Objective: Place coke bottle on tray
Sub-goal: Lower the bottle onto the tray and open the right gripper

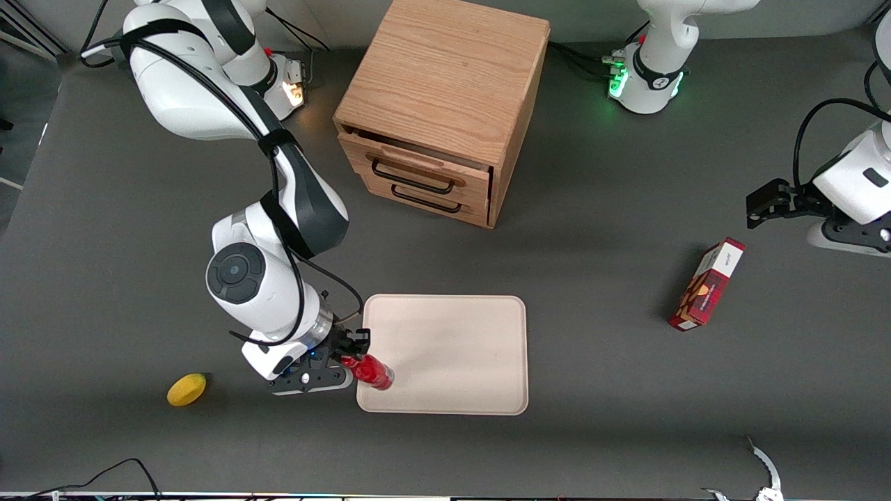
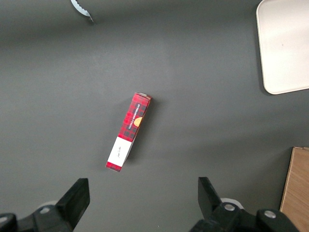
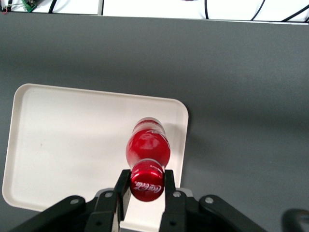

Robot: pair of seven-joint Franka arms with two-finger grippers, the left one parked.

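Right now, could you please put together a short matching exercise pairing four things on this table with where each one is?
Things:
1. coke bottle
2. tray
3. lemon
4. carton

Places:
A. toward the parked arm's end of the table
B. in front of the drawer cabinet
C. held by its cap in the gripper, over the tray's corner
D. on the table beside the gripper

Pairs: 1-C, 2-B, 3-D, 4-A

Wooden cabinet (image 1: 445, 104) stands on the grey table (image 1: 612, 390), far from the front camera; its two drawers (image 1: 418, 182) have black handles, and the upper one sits slightly pulled out. A yellow lemon (image 1: 186, 389) lies near the front camera, at my working end of the table. A red plaid carton (image 1: 706, 284) with a white end lies flat and skewed toward the parked arm's end, well apart from the cabinet.
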